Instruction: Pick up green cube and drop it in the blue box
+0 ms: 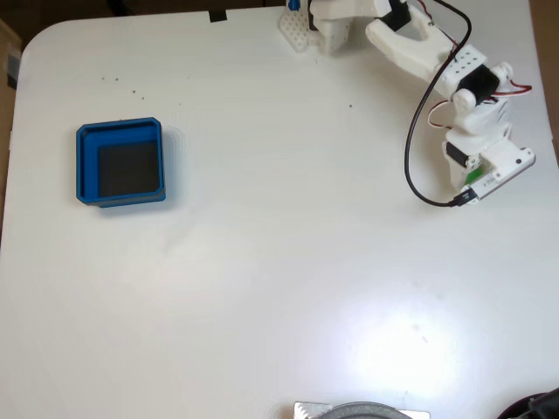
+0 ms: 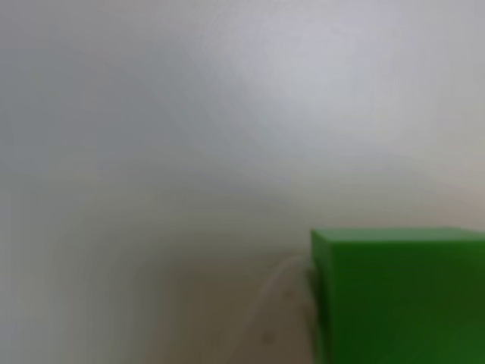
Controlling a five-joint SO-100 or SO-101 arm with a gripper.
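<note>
The green cube (image 1: 472, 177) shows as a small green sliver under the arm's white wrist at the right of the fixed view. In the other view the green cube (image 2: 398, 296) looms large and blurred at the bottom right, held in my gripper. My gripper (image 1: 477, 183) points down right over the cube; its fingers are closed on the cube. The blue box (image 1: 85, 166), with a dark floor, sits far off at the left of the table and holds nothing.
The arm's base (image 1: 332, 26) stands at the table's top edge, and a black cable (image 1: 410, 148) loops beside the wrist. A grey round object (image 1: 360, 410) and a dark object (image 1: 537, 406) sit at the bottom edge. White tabletop stretches between the cube and the box.
</note>
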